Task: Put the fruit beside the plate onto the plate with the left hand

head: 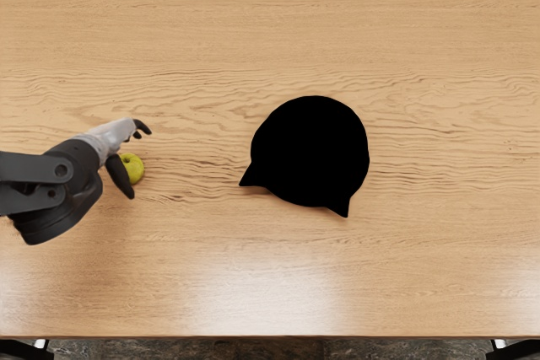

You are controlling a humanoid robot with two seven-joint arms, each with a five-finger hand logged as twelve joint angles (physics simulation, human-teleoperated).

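A small yellow-green fruit [134, 168] lies on the wooden table [270, 276] at the left, well to the left of a flat black plate [310, 151] near the middle. My left hand [123, 156] comes in from the left edge and sits right over the fruit's left side. Its dark fingers are spread around the fruit, one above it and one below. They look relaxed rather than closed, and the fruit rests on the table. The right arm is out of view.
The table's far edge runs along the top of the picture and its near edge along the bottom. Bare wood lies between the fruit and the plate.
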